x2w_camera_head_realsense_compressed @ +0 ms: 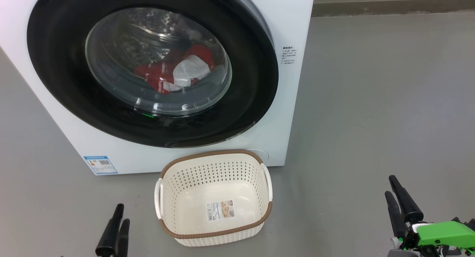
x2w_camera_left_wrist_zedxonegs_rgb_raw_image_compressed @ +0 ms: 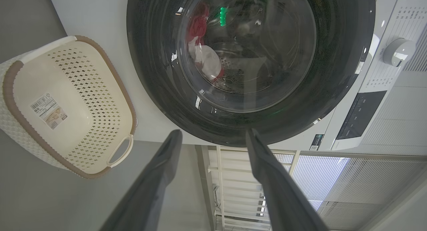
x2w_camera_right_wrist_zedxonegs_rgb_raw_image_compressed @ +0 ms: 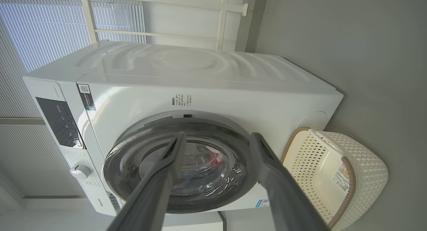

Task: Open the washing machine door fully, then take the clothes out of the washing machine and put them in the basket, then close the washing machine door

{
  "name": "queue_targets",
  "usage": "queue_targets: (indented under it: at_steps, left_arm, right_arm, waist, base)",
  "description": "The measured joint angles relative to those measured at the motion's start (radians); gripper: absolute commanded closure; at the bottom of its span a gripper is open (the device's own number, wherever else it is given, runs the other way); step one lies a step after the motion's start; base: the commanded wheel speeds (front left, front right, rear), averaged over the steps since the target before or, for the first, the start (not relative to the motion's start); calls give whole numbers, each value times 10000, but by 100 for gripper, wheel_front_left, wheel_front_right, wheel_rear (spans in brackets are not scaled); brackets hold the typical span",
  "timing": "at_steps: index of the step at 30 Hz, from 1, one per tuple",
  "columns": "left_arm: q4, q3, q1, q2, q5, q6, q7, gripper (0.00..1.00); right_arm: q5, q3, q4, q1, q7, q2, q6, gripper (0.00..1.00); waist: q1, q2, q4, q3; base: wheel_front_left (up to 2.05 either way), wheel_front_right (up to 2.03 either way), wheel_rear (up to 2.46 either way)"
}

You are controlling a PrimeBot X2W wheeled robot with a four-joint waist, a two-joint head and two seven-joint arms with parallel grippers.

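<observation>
**Washing machine door: closed or nearly so, right edge looks like the side to pull**

The washing machine door [x2w_camera_head_realsense_compressed: 55, 71] faces out at the robot, its flat plane upright against the front of the washing machine [x2w_camera_head_realsense_compressed: 293, 101]. Being round, it has no long axis. What matters is which edge swings free. In the head view and the right wrist view a thin dark gap runs behind the black rim on the robot's right, so I judge that to be the opening edge, with the hinge on the left. I cannot tell whether the door is latched or just ajar.

Both grippers are held up off the floor, at about the door's height, well short of the door, fingers pointing towards the machine. The left gripper [x2w_camera_head_realsense_compressed: 123, 213] is in front of the door's left half. The right gripper [x2w_camera_head_realsense_compressed: 389, 185] is out past the machine's right side and looks the nearer of the two to that right edge. In each wrist view the fingers stand well apart with nothing between them.

The clothes [x2w_camera_head_realsense_compressed: 163, 77] lie in the drum behind the glass. The basket [x2w_camera_head_realsense_compressed: 213, 155] sits on the floor against the machine's front, below the door. It holds nothing but its label, and its long axis runs left to right between the grippers.
</observation>
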Motion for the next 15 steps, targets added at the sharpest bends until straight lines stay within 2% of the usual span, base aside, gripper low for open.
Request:
queue_targets:
  at_steps: [15]
  left_arm:
    - [-257,-176,40,0,633,0,-424,0]
  right_arm:
    - [-213,305,-125,9,-359,-132,0,0]
  waist:
    - [2,0,9,10]
  base:
    - [0,0,0]
